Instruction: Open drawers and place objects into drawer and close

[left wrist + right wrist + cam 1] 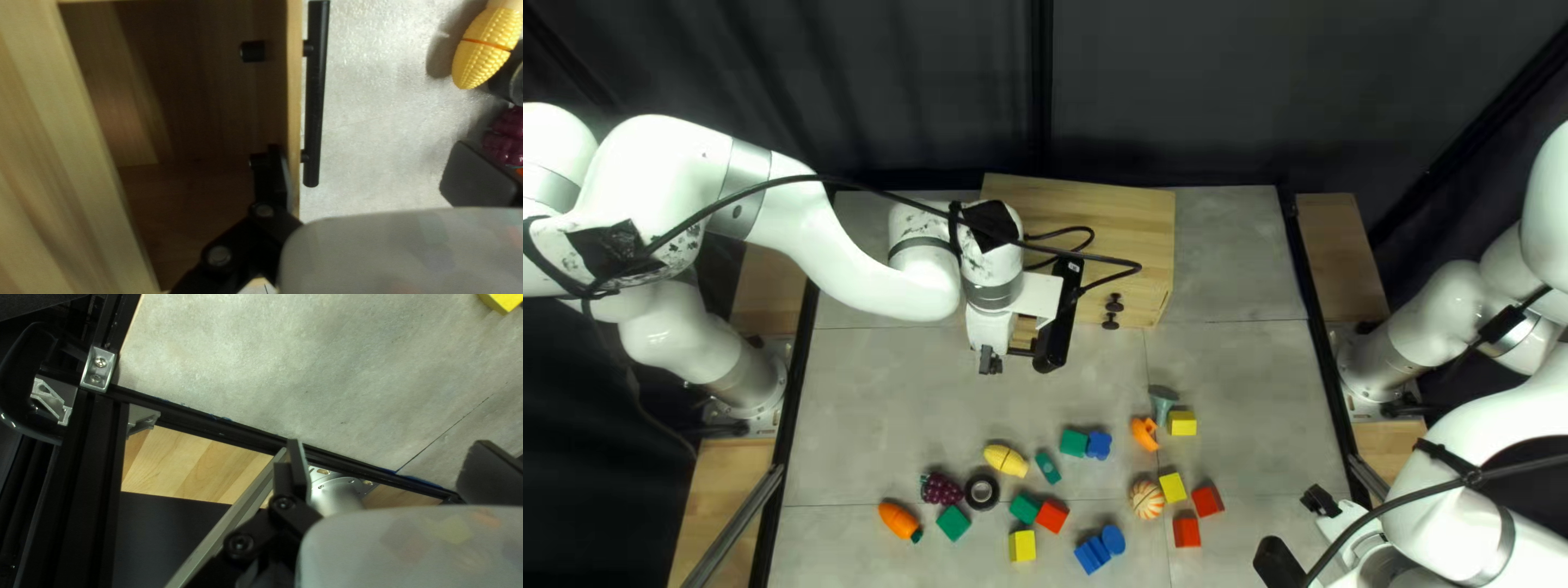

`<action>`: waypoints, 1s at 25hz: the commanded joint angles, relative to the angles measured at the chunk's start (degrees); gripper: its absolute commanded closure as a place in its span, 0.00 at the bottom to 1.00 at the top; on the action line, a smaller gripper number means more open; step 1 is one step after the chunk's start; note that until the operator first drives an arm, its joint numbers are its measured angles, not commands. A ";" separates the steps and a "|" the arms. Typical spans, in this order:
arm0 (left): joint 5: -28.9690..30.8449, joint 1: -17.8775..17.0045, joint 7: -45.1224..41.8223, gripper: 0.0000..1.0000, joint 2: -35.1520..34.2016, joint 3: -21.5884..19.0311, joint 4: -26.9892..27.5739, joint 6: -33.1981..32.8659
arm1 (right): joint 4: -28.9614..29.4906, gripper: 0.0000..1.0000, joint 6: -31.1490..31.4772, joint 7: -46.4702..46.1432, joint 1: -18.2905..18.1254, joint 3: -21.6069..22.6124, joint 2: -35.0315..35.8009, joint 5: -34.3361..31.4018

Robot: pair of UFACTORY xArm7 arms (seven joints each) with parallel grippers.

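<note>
Facing the table's near edge, a wooden drawer [294, 120] stands open beneath the left arm [893, 285]; its front and black bar handle [316, 92] run left to right. The left gripper [991, 351], wide apart and gripping nothing, straddles them. The right gripper [1326, 504] is spread, empty. The left wrist view shows the drawer's interior, mostly covered in the top left view.

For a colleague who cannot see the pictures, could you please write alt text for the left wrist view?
My open left gripper straddles the front of an open wooden drawer with a black bar handle, one finger inside, one outside. Toy corn and purple grapes lie on the grey tabletop nearby.
</note>
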 commanded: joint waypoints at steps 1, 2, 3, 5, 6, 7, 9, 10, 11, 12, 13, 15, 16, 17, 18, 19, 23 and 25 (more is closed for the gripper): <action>0.07 -0.25 -0.22 0.00 0.45 -0.25 0.46 0.05 | 0.00 0.00 0.00 0.00 0.00 0.00 0.00 0.00; 0.08 -0.31 -0.27 0.00 0.52 -0.30 0.50 0.03 | 0.00 0.00 0.00 0.00 0.00 0.00 0.00 0.00; 0.04 -0.35 -0.28 0.00 0.53 -0.35 0.49 -0.02 | 0.00 0.00 0.00 0.00 0.00 0.00 0.00 0.00; 0.02 -0.46 -0.40 0.00 0.56 -0.46 0.49 -0.01 | 0.00 0.00 0.00 0.00 0.00 0.00 0.00 0.00; -0.03 -0.49 -0.40 0.00 0.51 -0.49 0.47 0.03 | 0.00 0.00 0.00 0.00 0.00 0.00 0.00 0.00; -0.05 -0.52 -0.39 0.00 0.44 -0.51 0.45 0.11 | 0.00 0.00 0.00 0.00 0.00 0.00 0.00 0.00; -0.07 -0.55 -0.47 0.00 0.35 -0.55 0.44 0.21 | 0.00 0.00 0.00 0.00 0.00 0.00 0.00 0.00; -0.06 -0.56 -0.48 0.00 0.36 -0.56 0.45 0.21 | 0.00 0.00 0.00 0.00 0.00 0.00 0.00 0.00; -0.03 -0.58 -0.50 0.00 0.39 -0.57 0.44 0.20 | 0.00 0.00 0.00 0.00 0.00 0.00 0.00 0.00; -0.03 -0.58 -0.51 0.00 0.39 -0.58 0.39 0.19 | 0.00 0.00 0.00 0.00 0.00 0.00 0.00 0.00; -0.03 -0.58 -0.51 0.00 0.38 -0.58 0.32 0.18 | 0.00 0.00 0.00 0.00 0.00 0.00 0.00 0.00; -0.13 -0.56 -0.43 0.00 0.17 -0.56 -0.07 -0.02 | 0.00 0.00 0.00 0.00 0.00 0.00 0.00 0.00; -0.18 -0.55 -0.42 0.00 0.06 -0.55 -0.21 -0.06 | 0.00 0.00 0.00 0.00 0.00 0.00 0.00 0.00; -0.21 -0.58 -0.47 0.00 -0.01 -0.57 -0.31 -0.10 | 0.00 0.00 0.00 0.00 0.00 0.00 0.00 0.00; -0.20 -0.60 -0.52 0.00 -0.02 -0.59 -0.32 -0.07 | 0.00 0.00 0.00 0.00 0.00 0.00 0.00 0.00; -0.24 -0.66 -0.58 0.00 -0.08 -0.65 -0.41 -0.14 | 0.00 0.00 0.00 0.00 0.00 0.00 0.00 0.00; -0.27 -0.74 -0.70 0.00 -0.30 -0.74 -0.58 -0.14 | 0.00 0.00 0.00 0.00 0.00 0.00 0.00 0.00; -0.24 -0.74 -0.74 0.00 -0.38 -0.73 -0.57 -0.07 | 0.00 0.00 0.00 0.00 0.00 0.00 0.00 0.00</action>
